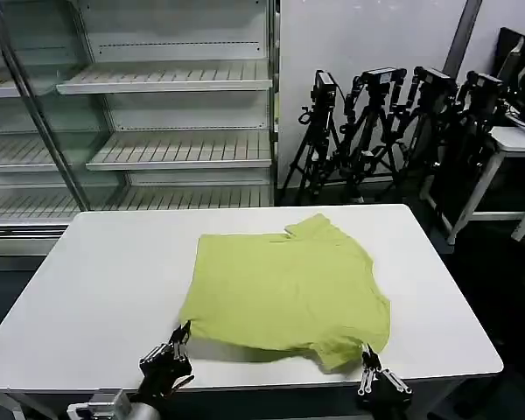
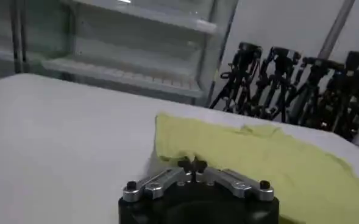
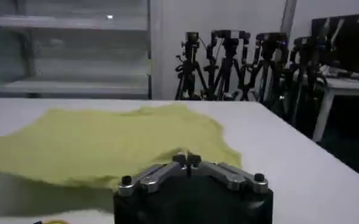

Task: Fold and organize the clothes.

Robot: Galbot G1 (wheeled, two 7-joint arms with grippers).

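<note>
Lime T-shirt lies plain-side up mid-counter; left hand at 7 o'clock, right hand at 5, both pressed together at its near hem.

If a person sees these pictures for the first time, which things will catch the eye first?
First is the lime T-shirt, lying plain side up and spread out in the middle of the white table. Next are the left gripper and the right gripper, both shut, at the table's near edge by the shirt's two near corners. Behind stand bare shelves and a row of black tripods.

Soft matt cloth T-shirt, smooth matt white table
</note>
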